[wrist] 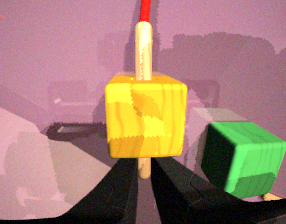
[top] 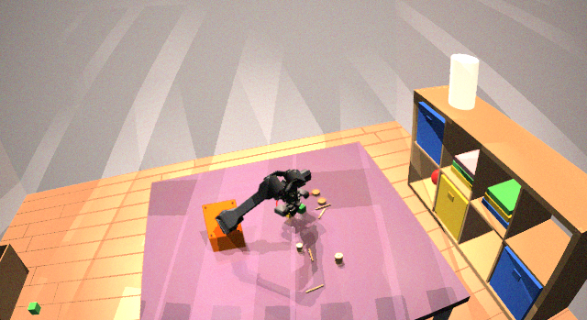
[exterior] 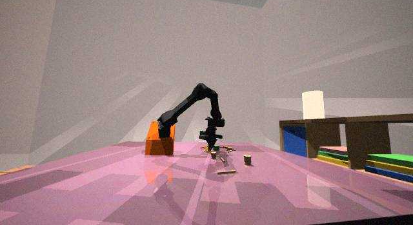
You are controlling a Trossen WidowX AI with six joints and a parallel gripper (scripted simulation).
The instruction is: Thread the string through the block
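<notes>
The yellow block (wrist: pixel 145 120) (exterior: pixel 207 148) stands on the table, with the wooden stick (wrist: pixel 143 47) running through its hole. The stick's longer part sticks out on the far side in the wrist view, where the red string (wrist: pixel 145 9) is joined to its end. A short tip shows on the side near my fingers. My gripper (wrist: pixel 142 155) (exterior: pixel 211 149) points down, close beside the block, and is shut on that short tip. In the top view the arm hides much of the block. The button that holds the string cannot be made out.
A green block (wrist: pixel 251 162) (top: pixel 302 208) (exterior: pixel 216 147) stands close to the right of the yellow one. Beyond it are two round discs (top: pixel 315 192) (top: pixel 322 201) and loose sticks (top: pixel 323 206) (top: pixel 322 214). Two small cylinders (top: pixel 299 247) (top: pixel 338 258) and more sticks (top: pixel 311 255) (top: pixel 315 289) lie towards the front.
</notes>
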